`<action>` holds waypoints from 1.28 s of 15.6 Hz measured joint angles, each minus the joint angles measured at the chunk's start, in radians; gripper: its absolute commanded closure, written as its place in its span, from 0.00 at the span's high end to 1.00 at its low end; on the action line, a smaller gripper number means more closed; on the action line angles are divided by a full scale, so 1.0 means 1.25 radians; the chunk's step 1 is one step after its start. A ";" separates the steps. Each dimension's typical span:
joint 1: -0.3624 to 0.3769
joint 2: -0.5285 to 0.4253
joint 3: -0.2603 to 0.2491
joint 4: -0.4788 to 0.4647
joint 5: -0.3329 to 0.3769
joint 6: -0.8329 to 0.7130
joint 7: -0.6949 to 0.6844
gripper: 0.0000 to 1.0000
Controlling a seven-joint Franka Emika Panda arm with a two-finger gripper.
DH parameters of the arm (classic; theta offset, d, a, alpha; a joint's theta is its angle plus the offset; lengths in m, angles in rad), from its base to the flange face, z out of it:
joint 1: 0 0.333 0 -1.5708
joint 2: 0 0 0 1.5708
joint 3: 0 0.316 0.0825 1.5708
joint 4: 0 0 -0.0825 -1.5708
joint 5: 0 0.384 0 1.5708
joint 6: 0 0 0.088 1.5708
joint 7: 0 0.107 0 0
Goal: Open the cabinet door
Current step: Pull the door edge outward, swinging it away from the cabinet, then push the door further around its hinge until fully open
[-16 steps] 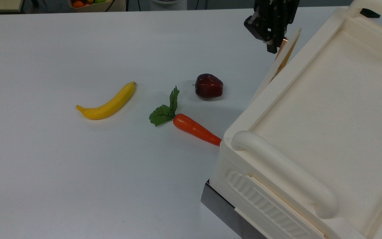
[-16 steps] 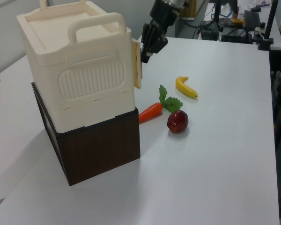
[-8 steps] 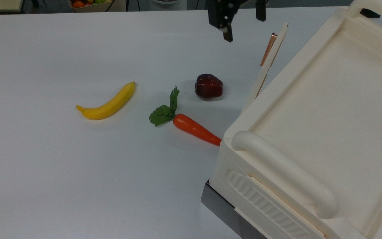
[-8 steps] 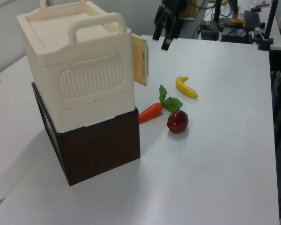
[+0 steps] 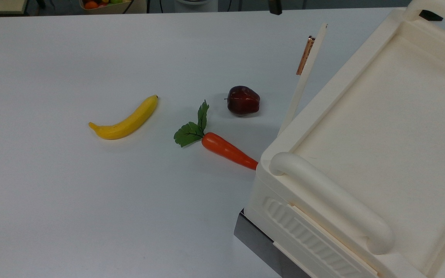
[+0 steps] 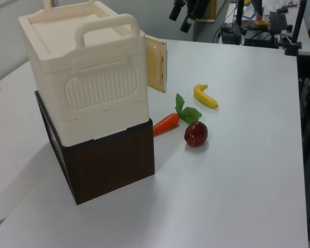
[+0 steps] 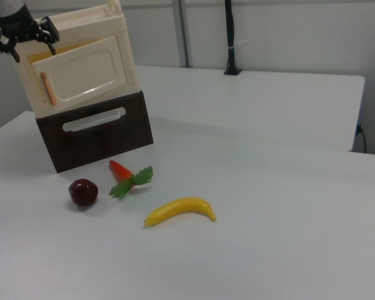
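Note:
The cream cabinet (image 5: pixel 381 127) (image 6: pixel 82 72) (image 7: pixel 87 15) stands on a dark brown box (image 6: pixel 108 165) (image 7: pixel 100 140). Its cabinet door (image 5: pixel 303 81) (image 6: pixel 156 64) (image 7: pixel 81 75) hangs partly open, hinged at the near corner in the top view, with the copper strip (image 5: pixel 304 56) (image 7: pixel 47 87) at its free end. My gripper (image 6: pixel 182 18) (image 7: pixel 26 42) is open and holds nothing. It hovers well above and beyond the door's free edge, apart from it. At the top view's upper edge, one dark fingertip (image 5: pixel 275 8) shows.
On the white table lie a dark red apple (image 5: pixel 243 100) (image 6: pixel 196 134), a carrot with green leaves (image 5: pixel 226 150) (image 6: pixel 168 122) just in front of the cabinet's base, and a banana (image 5: pixel 126 120) (image 6: pixel 205 96). A fruit bowl (image 5: pixel 102 4) sits beyond the far edge.
The gripper left the door's free edge, rising and moving off toward the top view's upper edge. The door swung wider open.

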 measured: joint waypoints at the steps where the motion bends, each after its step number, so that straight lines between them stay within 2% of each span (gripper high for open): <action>1: 0.004 0.003 0.010 0.000 0.000 0.019 0.000 1.00; 5: 0.028 0.023 0.048 -0.007 0.000 0.083 0.001 1.00; 10: 0.053 0.053 0.051 -0.037 0.000 0.146 0.001 1.00; 16: -0.002 0.051 0.033 -0.054 0.000 0.137 0.033 1.00; 20: -0.018 0.033 -0.030 -0.053 -0.001 0.048 0.057 1.00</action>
